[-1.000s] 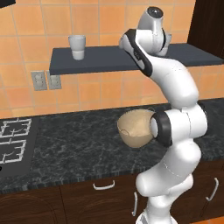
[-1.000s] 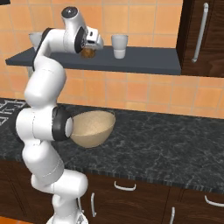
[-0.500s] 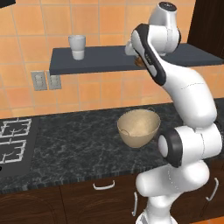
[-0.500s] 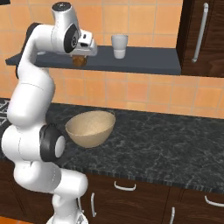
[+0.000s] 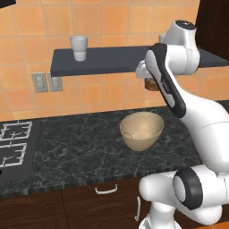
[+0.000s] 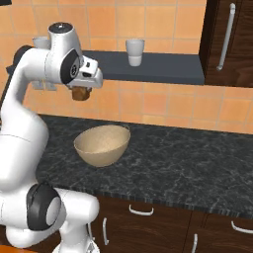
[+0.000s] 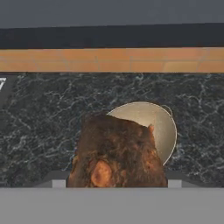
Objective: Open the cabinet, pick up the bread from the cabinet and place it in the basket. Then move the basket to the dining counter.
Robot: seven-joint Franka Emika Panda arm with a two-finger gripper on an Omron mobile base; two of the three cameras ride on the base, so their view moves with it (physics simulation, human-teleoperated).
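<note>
Hand view has the gripper (image 6: 80, 92) clamped on the bread (image 7: 117, 153), up above the basket (image 6: 102, 144) mid-counter; looks light, crusty, crumbly; grab its lumpy sides gently

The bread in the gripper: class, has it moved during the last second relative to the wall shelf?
Yes. The bread has dropped below the shelf edge and now hangs above the basket.
</note>
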